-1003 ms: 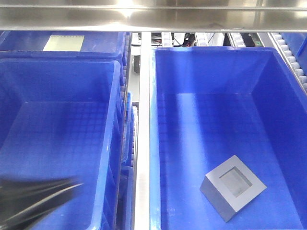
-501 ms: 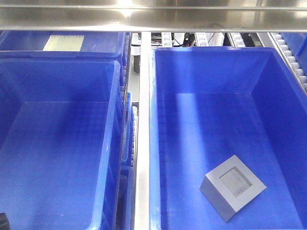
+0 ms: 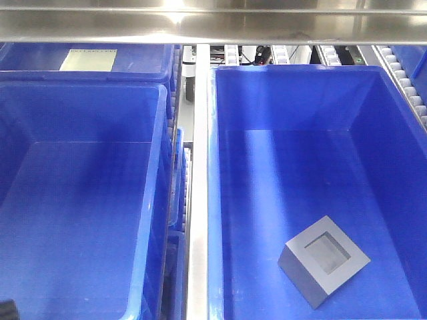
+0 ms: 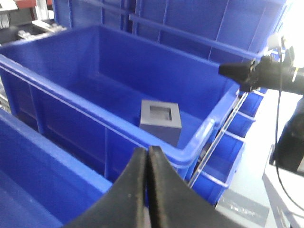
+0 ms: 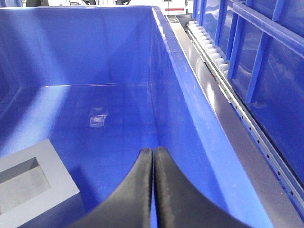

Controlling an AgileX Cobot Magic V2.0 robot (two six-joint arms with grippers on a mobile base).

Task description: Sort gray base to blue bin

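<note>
Front view: I see the gray base (image 3: pixel 323 261) lying on the floor of the blue bin (image 3: pixel 220 200) that fills the right half of the frame. It sits lower right of the pic, recess facing up, turned diagonal to the bin walls, not touching any wall. A second blue bin (image 3: pixel 150 200) fills the left half, w/ a metal rail (image 3: pixel 198 220) running top to bottom btwn the two. Upper left there's a further blue bin w/ a pale label (image 3: pixel 88 59). A steel shelf edge (image 3: pixel 213 23) runs across the top.

Left wrist cam: the left gripper (image 4: pixel 147 159) is at bottom center, black fingers pressed together tip to tip, nothing btwn them. It's outside the bin, just in front of the near rim. The base shows center frame inside the bin, near the corner. At right edge, upper part, I see a black arm piece (image 4: pixel 256 73) w/ cables.

Right wrist cam: the right gripper (image 5: pixel 153 156) is at bottom center, fingers also closed against each other, holding nothing. It is held level outside the bin, at its near side, close to the right wall. The base is at lower left of this frame, beside the fingers, apart from them. A roller track (image 5: pixel 213 54) runs along the upper right outside the bin.
</note>
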